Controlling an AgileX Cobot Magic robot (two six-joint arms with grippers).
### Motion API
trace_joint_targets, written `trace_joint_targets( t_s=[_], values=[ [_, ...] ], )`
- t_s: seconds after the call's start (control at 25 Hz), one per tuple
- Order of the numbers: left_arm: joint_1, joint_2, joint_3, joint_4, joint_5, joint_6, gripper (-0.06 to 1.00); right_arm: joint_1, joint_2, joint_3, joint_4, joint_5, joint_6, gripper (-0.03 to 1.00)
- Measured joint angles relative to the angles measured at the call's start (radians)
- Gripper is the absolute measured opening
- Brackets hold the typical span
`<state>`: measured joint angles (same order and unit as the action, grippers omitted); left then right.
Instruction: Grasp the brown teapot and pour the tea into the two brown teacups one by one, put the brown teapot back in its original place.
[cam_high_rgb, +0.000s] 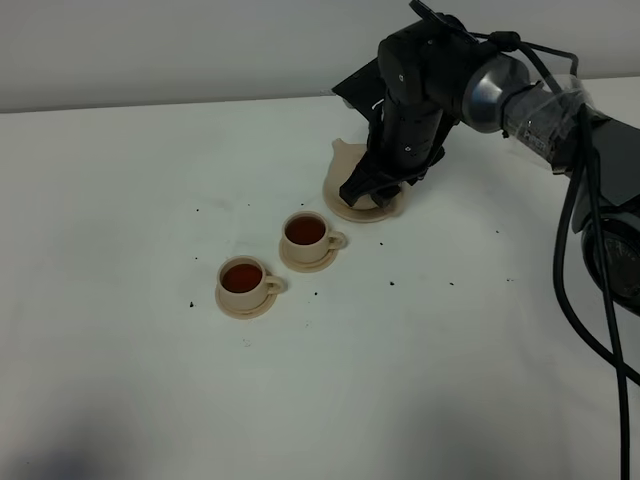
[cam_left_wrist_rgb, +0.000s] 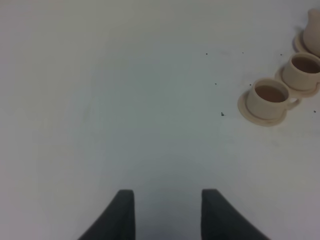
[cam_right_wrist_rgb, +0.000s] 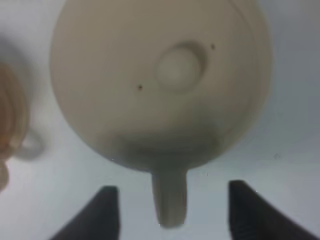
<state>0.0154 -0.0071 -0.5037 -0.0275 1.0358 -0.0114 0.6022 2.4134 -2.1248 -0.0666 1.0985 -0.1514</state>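
The brown teapot (cam_right_wrist_rgb: 165, 80) stands on its wide saucer, the original place (cam_high_rgb: 362, 211), at the back of the table. In the high view my right arm hides most of it and only the spout (cam_high_rgb: 341, 151) and part of the body show. My right gripper (cam_right_wrist_rgb: 172, 191) is open, its fingers wide on either side of the loop handle (cam_right_wrist_rgb: 170, 202) without touching it. The two brown teacups (cam_high_rgb: 305, 232) (cam_high_rgb: 242, 278) sit on their small saucers in front of the pot, both holding dark tea. My left gripper (cam_left_wrist_rgb: 167, 200) is open over bare table, with the cups (cam_left_wrist_rgb: 270, 97) (cam_left_wrist_rgb: 302, 70) off to one side.
The white table (cam_high_rgb: 120, 200) carries a few dark specks around the cups. The right arm's cables (cam_high_rgb: 590, 250) hang along the right edge of the high view. My left arm is out of the high view.
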Motion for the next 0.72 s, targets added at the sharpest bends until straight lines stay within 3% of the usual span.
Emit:
trace_joint_targets(
  t_s=[0.16,0.36,0.72],
  values=[
    [0.000,0.000,0.000,0.000,0.000,0.000,0.37,0.000,-0.005,-0.058,0.001,0.102,0.022,0.64],
    [0.000,0.000,0.000,0.000,0.000,0.000,0.37,0.000,-0.118,-0.017,0.025,0.110,0.078,0.59],
    [0.000,0.000,0.000,0.000,0.000,0.000,0.37,0.000,-0.514,0.433,0.010,0.113,0.151,0.51]
  ],
)
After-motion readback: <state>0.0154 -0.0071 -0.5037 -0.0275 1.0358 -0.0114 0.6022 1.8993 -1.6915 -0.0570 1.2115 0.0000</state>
